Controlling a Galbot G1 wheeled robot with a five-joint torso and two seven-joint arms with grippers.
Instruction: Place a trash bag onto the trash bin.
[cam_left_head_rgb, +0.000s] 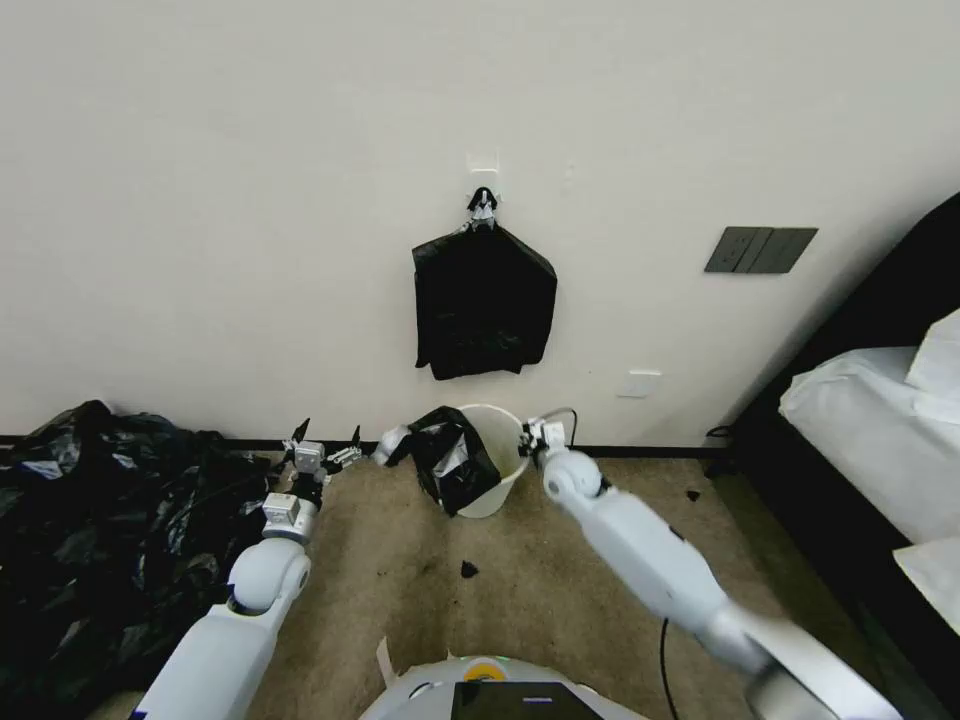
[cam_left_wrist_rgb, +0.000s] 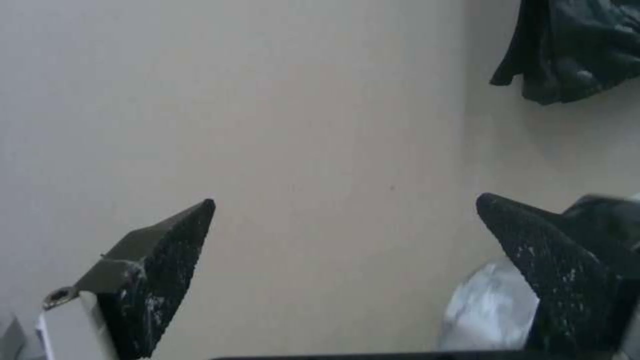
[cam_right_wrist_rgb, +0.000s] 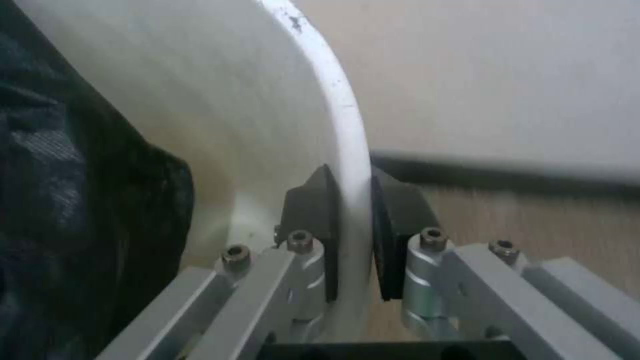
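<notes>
Against the wall, the right gripper (cam_right_wrist_rgb: 352, 235) pinches the white bin's (cam_left_head_rgb: 507, 440) rim, a black bag (cam_left_head_rgb: 452, 462) drapes its left side, and the left gripper (cam_left_head_rgb: 327, 440) hovers spread wide nearby.

I see trash bin (cam_left_head_rgb: 497, 470) lower centre, trash bag (cam_left_head_rgb: 452, 458) draped over its left rim | right pincer (cam_left_head_rgb: 534, 437) at bin's right rim | left pincer (cam_left_head_rgb: 327, 437) spread wide, left of bag
</notes>
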